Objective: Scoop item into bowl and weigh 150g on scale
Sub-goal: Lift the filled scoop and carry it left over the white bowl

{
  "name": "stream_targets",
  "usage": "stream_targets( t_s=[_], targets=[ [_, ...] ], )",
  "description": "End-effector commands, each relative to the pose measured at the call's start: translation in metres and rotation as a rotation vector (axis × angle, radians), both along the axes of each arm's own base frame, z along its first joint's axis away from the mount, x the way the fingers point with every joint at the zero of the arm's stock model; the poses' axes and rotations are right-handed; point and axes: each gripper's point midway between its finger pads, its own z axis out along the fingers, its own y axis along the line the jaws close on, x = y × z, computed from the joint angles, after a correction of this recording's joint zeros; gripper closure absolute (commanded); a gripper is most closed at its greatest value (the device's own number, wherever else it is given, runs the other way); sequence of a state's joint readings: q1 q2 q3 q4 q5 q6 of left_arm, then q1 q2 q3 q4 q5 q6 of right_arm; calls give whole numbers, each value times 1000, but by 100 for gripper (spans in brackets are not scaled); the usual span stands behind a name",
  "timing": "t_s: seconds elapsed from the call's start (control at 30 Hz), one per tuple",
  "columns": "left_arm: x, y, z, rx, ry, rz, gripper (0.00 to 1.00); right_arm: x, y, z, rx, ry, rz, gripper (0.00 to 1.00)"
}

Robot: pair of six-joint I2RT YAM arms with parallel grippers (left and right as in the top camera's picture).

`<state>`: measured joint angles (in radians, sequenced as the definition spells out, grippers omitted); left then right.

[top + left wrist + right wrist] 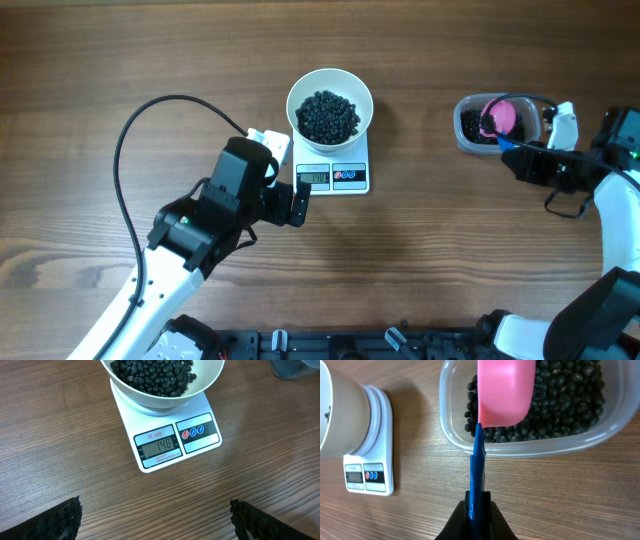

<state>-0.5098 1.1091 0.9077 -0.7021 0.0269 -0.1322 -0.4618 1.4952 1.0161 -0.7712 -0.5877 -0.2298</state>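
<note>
While my left gripper [157, 520] gapes empty, my right gripper [477, 502] pinches the scoop [505, 390] by its stiff handle [476, 460], wary of loose, rolling beads [565, 405].

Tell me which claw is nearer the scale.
Left. The left claw hangs open close beside the scale; the right claw is far off at the tub, shut on the scoop handle.

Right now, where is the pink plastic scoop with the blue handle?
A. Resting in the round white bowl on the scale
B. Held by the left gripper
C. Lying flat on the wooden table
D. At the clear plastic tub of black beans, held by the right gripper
D: the pink scoop is at the clear tub of black beans, its blue handle clamped in the right gripper.
</note>
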Motion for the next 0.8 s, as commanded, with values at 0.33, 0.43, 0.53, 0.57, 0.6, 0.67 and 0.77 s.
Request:
stream_targets(
  t_s=[0.33,0.43,0.53,0.57,0.6,0.67,0.77],
  targets=[
    [1,-1,2,12,-14,-17,0,11,23,27,236,-103,24,96],
    [1,-1,2,12,-14,-17,0,14,33,39,306,-149,55,96],
    [1,-1,2,12,-14,-16,0,17,41,52,372,-199,87,96],
    [1,-1,2,12,-14,-16,0,18,44,58,408,-212,89,96],
    [1,-1,2,12,-13,-17,0,19,45,62,434,-219,88,96],
    [1,-1,2,12,-14,-17,0,22,50,74,514,-236,85,96],
    [1,-1,2,12,-14,-17,0,27,56,88,600,-248,80,96]
  ],
)
